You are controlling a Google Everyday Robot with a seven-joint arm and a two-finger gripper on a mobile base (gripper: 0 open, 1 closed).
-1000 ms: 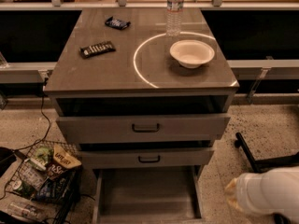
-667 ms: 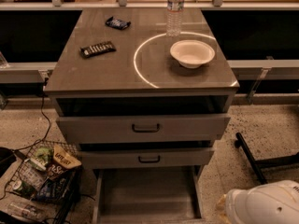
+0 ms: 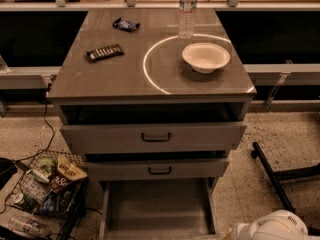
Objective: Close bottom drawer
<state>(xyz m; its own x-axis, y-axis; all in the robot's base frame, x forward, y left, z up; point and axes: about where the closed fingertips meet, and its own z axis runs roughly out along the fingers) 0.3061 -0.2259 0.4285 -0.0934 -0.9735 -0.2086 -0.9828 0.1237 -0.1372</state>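
End effector (image 3: 272, 228) sits lower in the lower-right corner than a second ago, grip state impossible to tell; bottom drawer (image 3: 157, 206) stays pulled out at bottom centre, closing push apparently pending.

- Three grey drawers (image 3: 200, 136), stacked centre frame, counting the bottom drawer (image 3: 157, 209).
- One water bottle (image 3: 187, 11).
- One white bowl (image 3: 206, 57).
- Two dark snack bars (image 3: 104, 52), upper left.
- One wire basket (image 3: 30, 176), lower left.
- One gripper (image 3: 270, 228), lower right corner.
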